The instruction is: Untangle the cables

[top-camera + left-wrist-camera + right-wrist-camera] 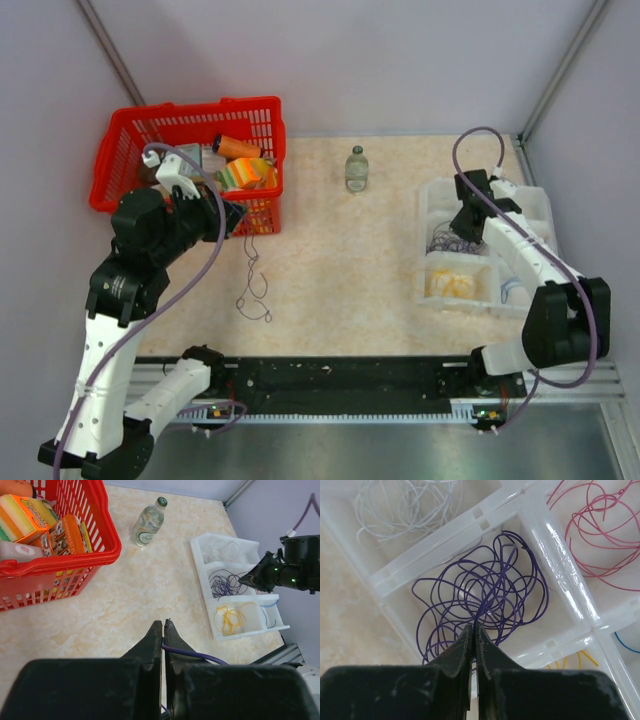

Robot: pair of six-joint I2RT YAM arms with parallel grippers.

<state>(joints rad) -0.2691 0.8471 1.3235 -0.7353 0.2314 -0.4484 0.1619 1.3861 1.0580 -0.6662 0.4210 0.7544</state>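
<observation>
Lying in one tray (445,537) compartment: loose purple cables (490,595).

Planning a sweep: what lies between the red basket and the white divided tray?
Top view: a glass bottle stands upright between red basket and white tray, toward the back; a thin dark cable runs beside the basket.

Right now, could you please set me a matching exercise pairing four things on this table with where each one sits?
Things: 1 tangled thin purple wires; 2 thin yellow wires; 3 clear glass bottle; 4 red plastic basket.
Places: A far left corner of the beige marbled table; B near-left compartment of the white plastic tray; C standing alone near the table's far edge; D tray compartment under the right gripper.
Pairs: 1-D, 2-B, 3-C, 4-A.
</observation>
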